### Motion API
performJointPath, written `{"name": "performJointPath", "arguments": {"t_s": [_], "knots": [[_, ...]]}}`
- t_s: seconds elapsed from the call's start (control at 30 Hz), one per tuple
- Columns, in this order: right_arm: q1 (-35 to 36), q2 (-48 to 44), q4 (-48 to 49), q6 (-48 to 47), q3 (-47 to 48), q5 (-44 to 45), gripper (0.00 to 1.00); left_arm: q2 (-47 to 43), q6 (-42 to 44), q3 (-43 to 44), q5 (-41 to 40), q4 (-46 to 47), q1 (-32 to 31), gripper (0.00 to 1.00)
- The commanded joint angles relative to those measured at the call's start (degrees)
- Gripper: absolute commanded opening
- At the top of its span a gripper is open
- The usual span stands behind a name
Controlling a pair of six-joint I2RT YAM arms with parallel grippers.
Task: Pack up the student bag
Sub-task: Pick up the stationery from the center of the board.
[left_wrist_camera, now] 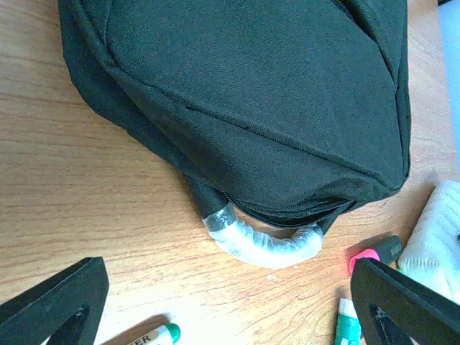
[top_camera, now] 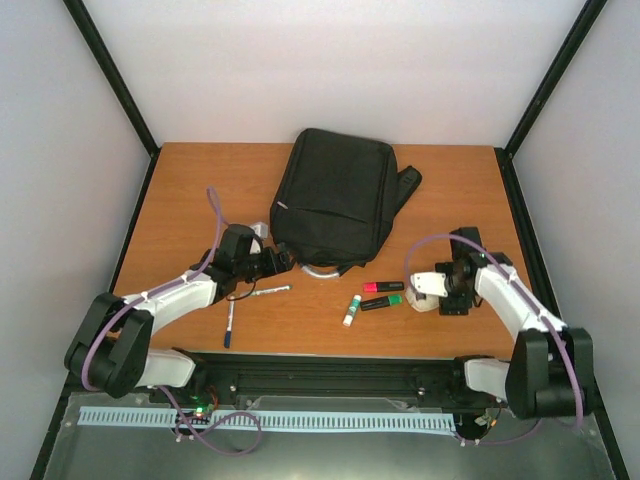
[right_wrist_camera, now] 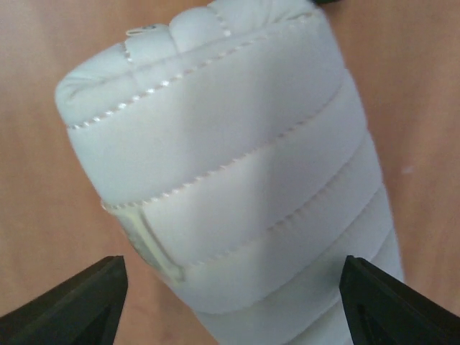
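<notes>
**Both pincers spread wide, bag lying mid-table**

The left gripper (top_camera: pixel 283 262) is holding its jaws wide apart and gripping nothing. It is hovering just left of the grey loop handle (left_wrist_camera: pixel 266 244) at the near end of the student bag (top_camera: pixel 335 195). The bag is lying flat on the table (top_camera: pixel 180 200), centred and towards the far side.

The right gripper (right_wrist_camera: pixel 231 277) is standing open too, its fingers (right_wrist_camera: pixel 72 302) straddling a white ribbed pouch (right_wrist_camera: pixel 237 165); one finger is showing a clear gap to the pouch.

Between the two arms, a pink highlighter (top_camera: pixel 383 286), a green highlighter (top_camera: pixel 382 302) and a white stick with a green cap (top_camera: pixel 351 310) are lying near the handle. A white pen (top_camera: pixel 270 291) and a blue pen (top_camera: pixel 229 325) are lying beside the left arm.
</notes>
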Motion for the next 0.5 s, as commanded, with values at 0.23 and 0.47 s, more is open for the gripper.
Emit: {"name": "performJointPath", "arguments": {"t_s": [0.23, 0.47], "knots": [[0.0, 17.9, 1.2, 15.0, 16.8, -4.0, 0.66, 0.0, 0.1, -0.7, 0.6, 1.4, 0.5, 0.95], [0.0, 17.7, -1.3, 17.4, 19.1, -6.2, 0.66, -1.0, 0.5, -1.5, 0.4, 0.9, 0.7, 0.95]]}}
